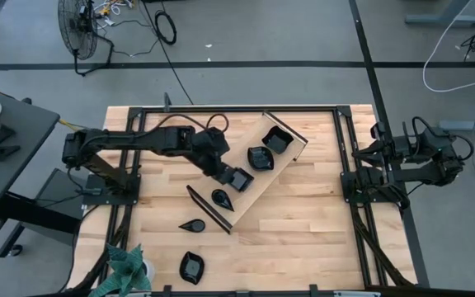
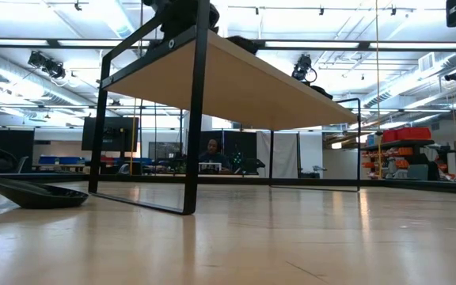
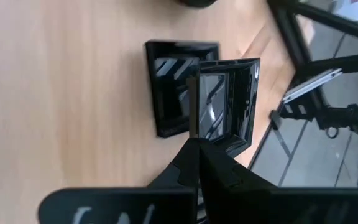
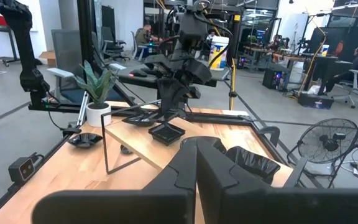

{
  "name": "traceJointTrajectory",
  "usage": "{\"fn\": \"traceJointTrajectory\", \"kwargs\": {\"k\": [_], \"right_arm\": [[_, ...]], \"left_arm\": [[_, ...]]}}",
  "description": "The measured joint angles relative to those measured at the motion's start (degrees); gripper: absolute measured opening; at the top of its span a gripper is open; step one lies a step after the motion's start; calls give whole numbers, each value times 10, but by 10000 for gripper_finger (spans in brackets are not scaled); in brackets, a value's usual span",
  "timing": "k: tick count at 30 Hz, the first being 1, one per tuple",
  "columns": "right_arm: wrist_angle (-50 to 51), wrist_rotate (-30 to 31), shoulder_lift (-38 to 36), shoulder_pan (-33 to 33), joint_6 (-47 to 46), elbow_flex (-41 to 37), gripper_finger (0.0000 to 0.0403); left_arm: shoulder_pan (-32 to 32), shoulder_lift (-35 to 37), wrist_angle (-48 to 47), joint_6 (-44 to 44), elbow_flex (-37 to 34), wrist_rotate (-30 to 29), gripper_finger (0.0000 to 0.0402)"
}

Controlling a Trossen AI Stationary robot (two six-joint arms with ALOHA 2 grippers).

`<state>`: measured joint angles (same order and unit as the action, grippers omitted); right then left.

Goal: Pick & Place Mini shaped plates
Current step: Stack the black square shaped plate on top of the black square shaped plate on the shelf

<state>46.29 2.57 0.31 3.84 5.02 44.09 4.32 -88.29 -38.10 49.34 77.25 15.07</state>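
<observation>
Near the middle of the high view, the left tool is clenched on the rim of a square black plate, held over the tray beside another square plate. More plates lie on the tray and the worktop. The right tool waits at the right edge, fingers pressed together.

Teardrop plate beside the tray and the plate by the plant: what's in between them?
Nothing. The high view shows only bare table between the teardrop plate and the plate near the plant.
</observation>
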Motion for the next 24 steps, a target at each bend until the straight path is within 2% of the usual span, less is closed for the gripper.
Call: {"fn": "traceJointTrajectory", "kwargs": {"k": [6,24], "right_arm": [[0,0,0,0,0,0,10],[0,0,0,0,0,0,10]], "left_arm": [[10,0,32,-3,0,0,5],[22,-23,44,-4,0,17,5]]}}
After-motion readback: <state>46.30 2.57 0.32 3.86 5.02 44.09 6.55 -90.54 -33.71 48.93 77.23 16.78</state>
